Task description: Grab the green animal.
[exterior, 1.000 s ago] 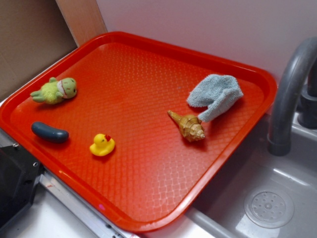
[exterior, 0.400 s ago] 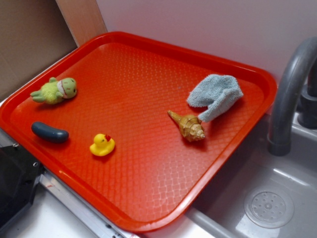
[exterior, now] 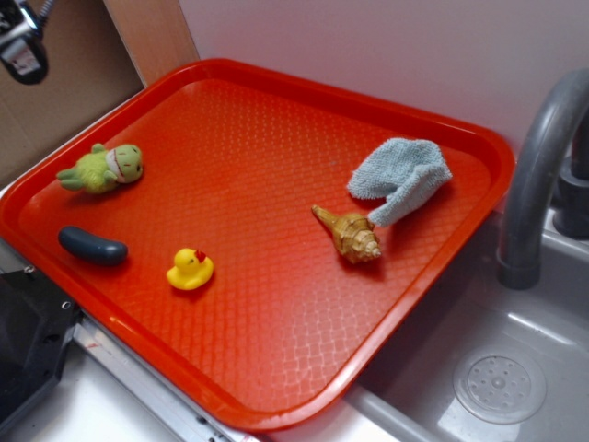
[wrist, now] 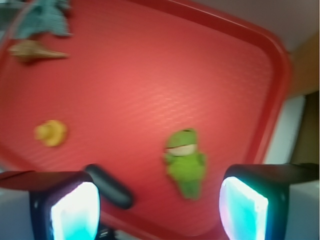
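Spread wide and holding nothing, the gripper [wrist: 159, 205] hangs high above the tray; in the wrist view its two pads [wrist: 75, 212] frame the lower corners, glowing bluish-white, and only a small dark part of it shows at the top left corner of the exterior view.

Going left to right across the red tray [exterior: 276, 387] in the exterior view: the green animal [exterior: 103, 168] lies on its side near the tray's left rim. Its long axis runs nearly sideways, the rounded head with the pink neck band pointing right and slightly up, the stubby legs trailing left toward the rim. In the wrist view it lies between the two pads, nearer the right one, head toward the top of the picture.

Below it, apart, rests a dark blue oblong piece [exterior: 92, 247], and just right of that a yellow rubber duck [exterior: 190, 269]. Well across the tray lies a tan spiral seashell [exterior: 350, 234], its pointed tip aimed left, with a crumpled light blue cloth [exterior: 400, 177] close beside it. A grey faucet [exterior: 538, 175] rises over the sink [exterior: 502, 382] at the far right.
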Action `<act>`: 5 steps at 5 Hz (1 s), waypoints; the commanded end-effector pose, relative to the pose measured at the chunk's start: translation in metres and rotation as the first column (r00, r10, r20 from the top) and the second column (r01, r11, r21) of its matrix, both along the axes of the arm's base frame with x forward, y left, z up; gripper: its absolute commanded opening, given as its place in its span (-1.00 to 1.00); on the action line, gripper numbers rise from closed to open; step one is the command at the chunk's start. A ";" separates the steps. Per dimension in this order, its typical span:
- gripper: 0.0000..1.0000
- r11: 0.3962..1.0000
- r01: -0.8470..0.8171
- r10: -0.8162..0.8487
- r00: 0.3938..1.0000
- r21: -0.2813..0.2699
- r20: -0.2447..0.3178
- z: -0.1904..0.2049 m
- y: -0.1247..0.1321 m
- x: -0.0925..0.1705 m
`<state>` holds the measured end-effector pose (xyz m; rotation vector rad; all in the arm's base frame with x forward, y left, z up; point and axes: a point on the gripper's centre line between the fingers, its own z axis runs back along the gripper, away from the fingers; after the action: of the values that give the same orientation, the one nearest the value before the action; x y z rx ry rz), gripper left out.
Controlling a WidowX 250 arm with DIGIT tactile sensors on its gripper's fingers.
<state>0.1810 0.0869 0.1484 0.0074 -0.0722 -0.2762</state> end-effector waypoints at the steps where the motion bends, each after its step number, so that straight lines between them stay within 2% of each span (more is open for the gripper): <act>1: 1.00 0.997 0.001 0.006 0.996 0.075 -0.089 -0.048 0.020 0.001; 3: 1.00 0.992 0.017 0.004 0.986 0.125 -0.168 -0.087 0.021 0.004; 4: 1.00 0.991 0.045 -0.019 0.979 0.123 -0.205 -0.104 0.016 0.005; 5: 1.00 0.981 0.054 -0.009 0.973 0.188 -0.229 -0.111 0.013 0.007</act>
<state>0.1863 0.0985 0.0322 0.1526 0.1999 -0.3032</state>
